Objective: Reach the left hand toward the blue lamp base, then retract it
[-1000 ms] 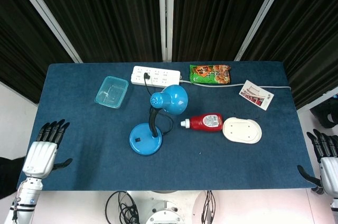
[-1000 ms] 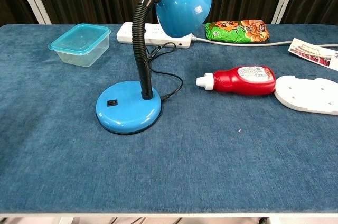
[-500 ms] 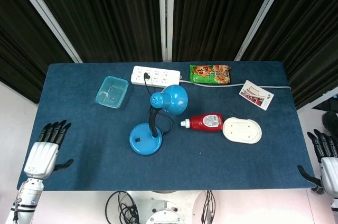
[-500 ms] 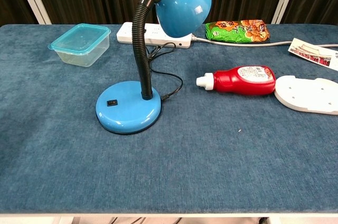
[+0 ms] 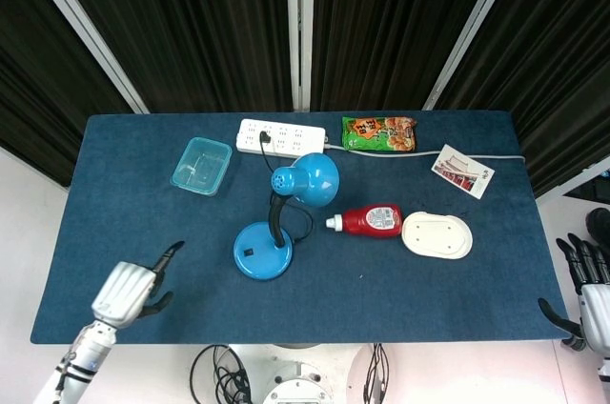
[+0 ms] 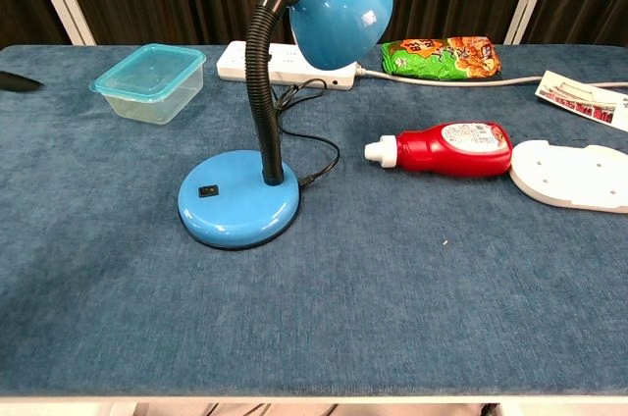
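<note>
Your left hand [image 5: 131, 290] hangs over the table's [image 5: 133, 204] front left corner, holding nothing, one finger stretched toward the blue lamp base [image 5: 260, 252] and the rest partly curled; it is well apart from the base. The base sits near the middle of the table, a little toward the front edge, with the red bottle [image 5: 372, 221] lying to its right. Your right hand [image 5: 593, 304] waits off the table's front right corner, fingers apart and empty

black curtains [image 5: 191, 23] (white rails) | blue table [image 5: 438, 280] | pale floor [image 5: 24, 194]
</note>
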{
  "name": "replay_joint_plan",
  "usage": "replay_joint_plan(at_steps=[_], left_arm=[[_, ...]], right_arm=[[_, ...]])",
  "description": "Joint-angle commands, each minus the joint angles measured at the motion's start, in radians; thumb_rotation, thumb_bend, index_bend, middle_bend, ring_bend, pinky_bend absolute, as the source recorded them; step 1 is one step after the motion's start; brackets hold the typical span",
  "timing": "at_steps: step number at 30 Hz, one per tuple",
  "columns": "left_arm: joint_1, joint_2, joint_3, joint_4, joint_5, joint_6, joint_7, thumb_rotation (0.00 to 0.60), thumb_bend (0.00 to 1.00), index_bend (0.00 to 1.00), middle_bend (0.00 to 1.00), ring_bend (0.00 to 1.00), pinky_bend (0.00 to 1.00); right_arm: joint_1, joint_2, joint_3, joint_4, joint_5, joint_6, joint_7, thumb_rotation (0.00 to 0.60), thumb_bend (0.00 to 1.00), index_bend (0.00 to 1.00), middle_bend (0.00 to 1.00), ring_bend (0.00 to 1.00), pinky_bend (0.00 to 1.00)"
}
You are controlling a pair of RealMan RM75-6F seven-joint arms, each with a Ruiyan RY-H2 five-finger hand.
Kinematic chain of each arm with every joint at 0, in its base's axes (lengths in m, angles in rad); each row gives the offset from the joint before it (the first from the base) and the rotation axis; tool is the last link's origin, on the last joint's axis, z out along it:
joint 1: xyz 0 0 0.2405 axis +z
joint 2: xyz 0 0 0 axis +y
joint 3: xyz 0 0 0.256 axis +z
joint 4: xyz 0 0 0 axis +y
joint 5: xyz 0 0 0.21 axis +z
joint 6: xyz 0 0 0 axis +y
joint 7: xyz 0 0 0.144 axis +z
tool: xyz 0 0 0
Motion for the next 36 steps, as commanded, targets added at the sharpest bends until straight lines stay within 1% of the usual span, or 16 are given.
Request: replay_joint_plan(at_steps=[1, 4, 8, 12, 14, 22, 27, 30, 36], left_arm=[[-0.063, -0.059, 0.001, -0.007, 0.014, -0.093, 0.04, 0.6, 0.37, 0.0, 0.84, 0.84, 0.93], [-0.104, -0.093, -0.019, -0.01, -0.038, -0.175, 0.074, 0.6, 0.37, 0.0, 0.84, 0.84, 0.93], [-0.153, -0.118, -0.043, -0.008, -0.13, -0.276, 0.129, 0.6, 0.41, 0.0, 0.84, 0.84, 0.92], [-0.185, -0.136, -0.057, -0.01, -0.212, -0.334, 0.224, 0.6, 0.42, 0.0, 0.81, 0.84, 0.91], [-0.194, -0.153, -0.059, -0.008, -0.24, -0.342, 0.259, 0.6, 0.42, 0.0, 0.79, 0.84, 0.91], [-0.227, -0.203, -0.066, 0.014, -0.298, -0.36, 0.301, 0.6, 0.43, 0.0, 0.78, 0.84, 0.91], [-0.25, -0.224, -0.076, 0.026, -0.371, -0.378, 0.332, 0.6, 0.45, 0.0, 0.78, 0.84, 0.91], [-0.258, -0.229, -0.074, 0.028, -0.402, -0.38, 0.349, 0.6, 0.45, 0.0, 0.78, 0.84, 0.91], [-0.264, -0.223, -0.064, 0.022, -0.426, -0.364, 0.357, 0.6, 0.45, 0.0, 0.78, 0.84, 0.91]], right_arm=[[0.002, -0.002, -0.003, -0.006, -0.01, -0.001, -0.008, 0.6, 0.18, 0.0, 0.0, 0.0, 0.0], [0.0, 0.002, -0.003, -0.012, -0.011, 0.005, -0.009, 0.6, 0.18, 0.0, 0.0, 0.0, 0.0], [-0.006, 0.009, 0.003, -0.01, 0.0, 0.015, 0.005, 0.6, 0.18, 0.0, 0.0, 0.0, 0.0], [-0.008, 0.013, 0.002, -0.004, 0.004, 0.014, 0.016, 0.6, 0.18, 0.0, 0.0, 0.0, 0.0], [-0.008, 0.013, 0.002, -0.001, 0.004, 0.013, 0.021, 0.6, 0.18, 0.0, 0.0, 0.0, 0.0], [-0.004, 0.014, 0.003, 0.001, 0.0, 0.012, 0.033, 0.6, 0.18, 0.0, 0.0, 0.0, 0.0], [-0.006, 0.014, 0.004, 0.009, 0.008, 0.008, 0.042, 0.6, 0.18, 0.0, 0.0, 0.0, 0.0], [-0.008, 0.014, 0.005, 0.015, 0.013, 0.008, 0.05, 0.6, 0.18, 0.0, 0.0, 0.0, 0.0], [-0.008, 0.013, 0.006, 0.025, 0.018, 0.005, 0.059, 0.6, 0.18, 0.0, 0.0, 0.0, 0.0]])
